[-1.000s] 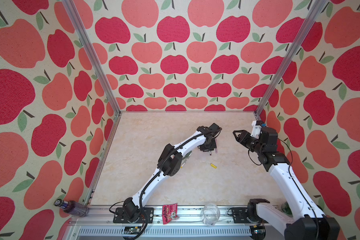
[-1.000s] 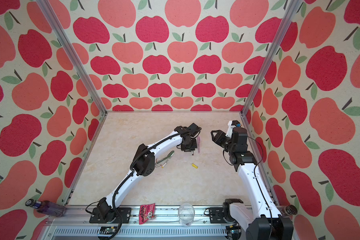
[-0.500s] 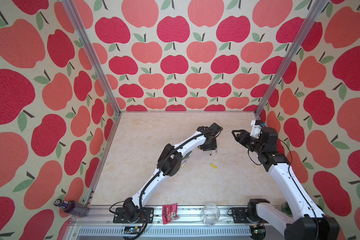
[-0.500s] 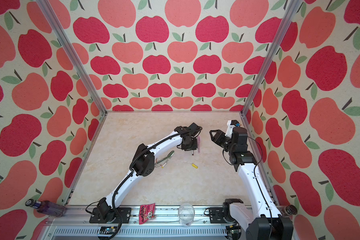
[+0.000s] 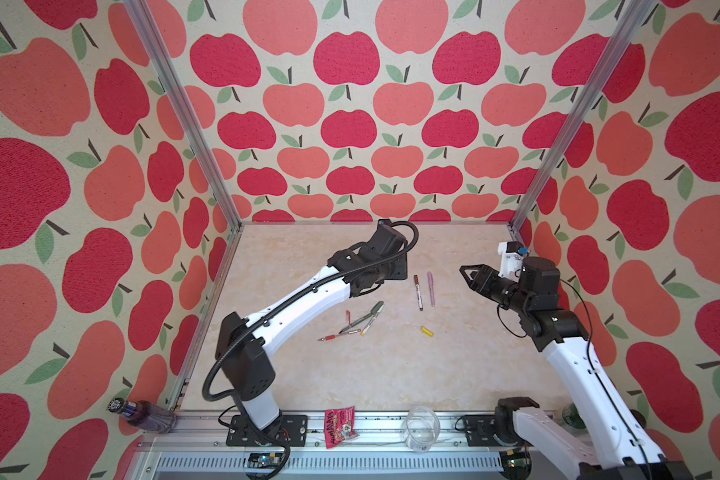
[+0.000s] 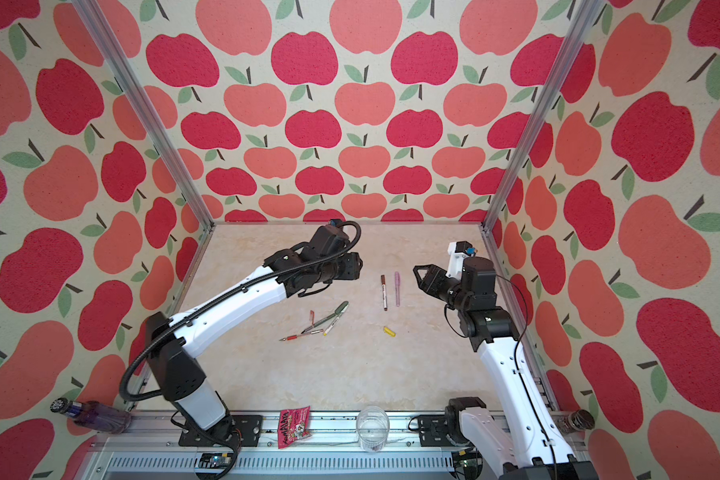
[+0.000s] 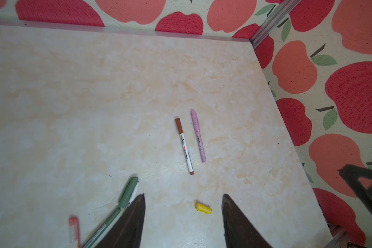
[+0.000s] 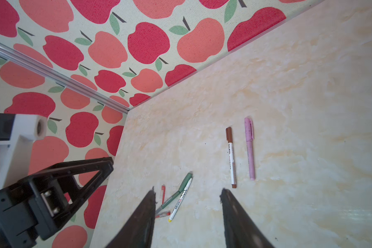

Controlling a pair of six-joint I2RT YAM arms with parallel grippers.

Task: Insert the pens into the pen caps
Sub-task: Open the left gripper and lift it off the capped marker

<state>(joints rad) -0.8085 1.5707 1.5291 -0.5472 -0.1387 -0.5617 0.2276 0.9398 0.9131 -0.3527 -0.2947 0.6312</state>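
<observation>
Trouble is most likely in the cluster on the table (image 5: pixel 350 374). There the green pen (image 8: pixel 185 182), the yellow pen (image 8: pixel 180 199), the red pen (image 5: pixel 337 336) and the red cap (image 5: pixel 348 316) lie close together, and some of them touch. If you close on one, you can drag or roll its neighbours. The yellow pen lies just beside the green pen along its length, so a grasp from above may catch both.

Both grippers are empty. The left gripper (image 7: pixel 183 195) has its fingers apart above the table, and the yellow cap (image 7: pixel 203 208) lies alone below it, well apart from the yellow pen. The right gripper (image 8: pixel 187 189) is also spread and holds nothing.

The yellow cap is short and round, so I judge that it rolls away if a pad lands off centre.

The brown pen (image 7: pixel 184 146) and the lilac pen (image 7: pixel 198 136) lie side by side between the grippers, and both look capped. A low sweep there would knock them.

I cannot tell which end of the yellow pen has the tip, so a push into the cap may meet the wrong end.
</observation>
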